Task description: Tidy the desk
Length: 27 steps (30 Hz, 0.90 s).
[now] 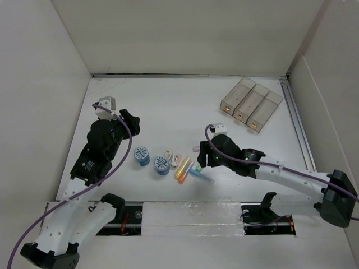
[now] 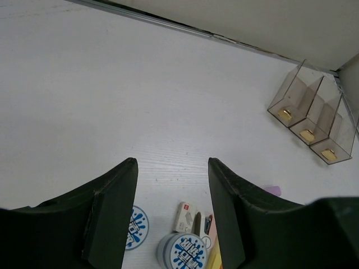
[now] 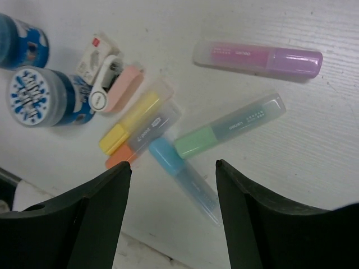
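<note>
White bench holds overlapping highlighters near its front edge; left fingers and right fingers gape apart (empty), so a descent could pinch two together.

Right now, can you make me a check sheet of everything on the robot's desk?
Surface: desk white and matte, no spills seen.
Job's things: purple highlighter, green highlighter, blue highlighter, yellow highlighter and orange highlighter lie loose near the front; three-compartment tray stands apart at the far right.
Clutter: round blue-and-white tubs and a small white box beside the highlighters.
Grippers: left gripper open, holding nothing; right gripper open above the highlighters.
Cables: purple cable on each arm.
Surroundings: beige panel walls; metal rail on the right.
</note>
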Each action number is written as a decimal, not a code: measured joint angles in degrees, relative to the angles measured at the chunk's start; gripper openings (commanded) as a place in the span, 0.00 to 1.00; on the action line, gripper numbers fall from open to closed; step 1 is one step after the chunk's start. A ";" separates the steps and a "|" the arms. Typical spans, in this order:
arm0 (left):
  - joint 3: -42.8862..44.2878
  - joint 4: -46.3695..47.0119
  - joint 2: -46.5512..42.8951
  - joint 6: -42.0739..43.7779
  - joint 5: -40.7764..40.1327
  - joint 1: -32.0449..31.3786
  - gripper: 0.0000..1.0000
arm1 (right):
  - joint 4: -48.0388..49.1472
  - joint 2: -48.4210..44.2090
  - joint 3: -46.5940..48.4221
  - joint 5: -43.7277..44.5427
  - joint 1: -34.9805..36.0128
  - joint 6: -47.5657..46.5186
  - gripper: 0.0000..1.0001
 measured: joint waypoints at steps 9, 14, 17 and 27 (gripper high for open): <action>-0.35 0.26 -0.42 0.46 1.11 -0.02 0.49 | 1.97 16.87 1.53 3.54 -5.20 2.78 0.70; -1.09 0.42 -1.90 0.70 1.73 -0.02 0.49 | 5.33 20.28 1.57 1.77 -12.46 3.54 0.85; -1.09 0.48 -2.49 0.83 2.12 0.00 0.49 | 7.43 20.96 2.03 0.28 -14.91 3.69 0.87; -1.09 0.66 -3.34 0.87 2.62 -0.02 0.49 | 11.45 27.65 4.26 -4.81 -17.42 4.85 0.80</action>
